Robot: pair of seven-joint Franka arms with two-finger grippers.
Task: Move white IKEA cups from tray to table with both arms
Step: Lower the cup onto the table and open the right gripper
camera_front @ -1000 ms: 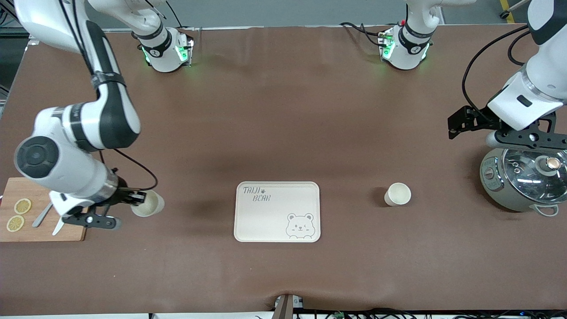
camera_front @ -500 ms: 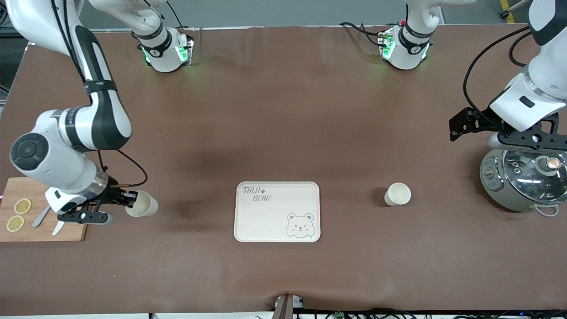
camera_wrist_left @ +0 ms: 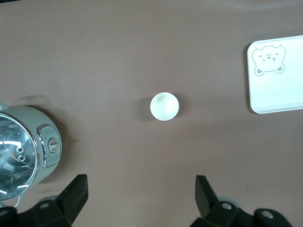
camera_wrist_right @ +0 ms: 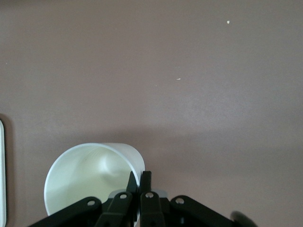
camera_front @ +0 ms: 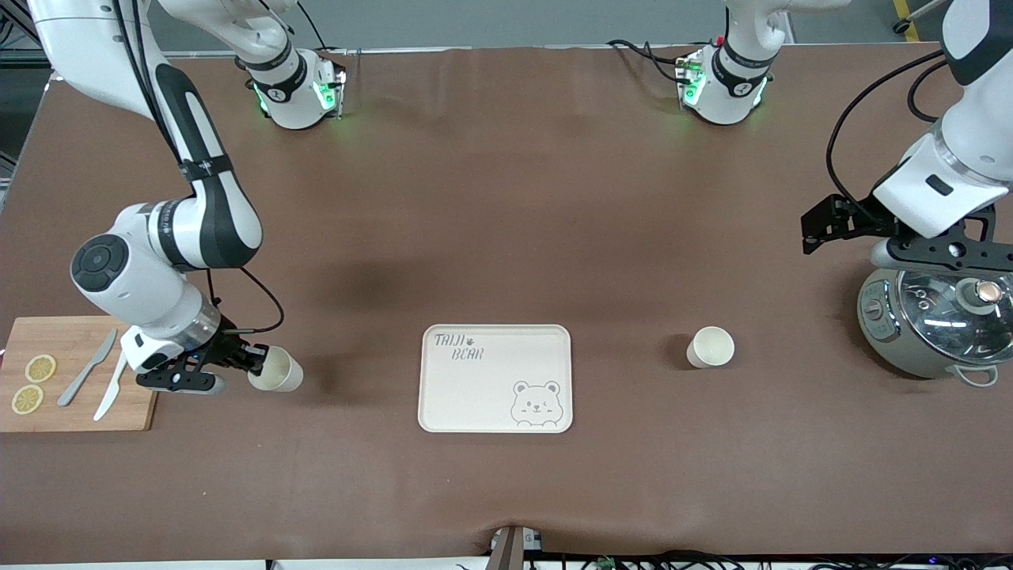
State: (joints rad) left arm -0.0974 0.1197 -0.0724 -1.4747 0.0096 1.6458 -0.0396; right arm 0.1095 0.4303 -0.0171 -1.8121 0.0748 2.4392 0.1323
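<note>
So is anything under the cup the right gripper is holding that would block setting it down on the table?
Nothing visible does. The right gripper is shut on the rim of the cup, over bare table between the cutting board and the tray.

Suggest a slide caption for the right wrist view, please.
Right end effector shut on the rim of a white cup over the brown table.

The tray (camera_front: pixel 495 378) reads "TAIJI" and a second, unclear word in grey; seemingly nothing else is legible.
</note>
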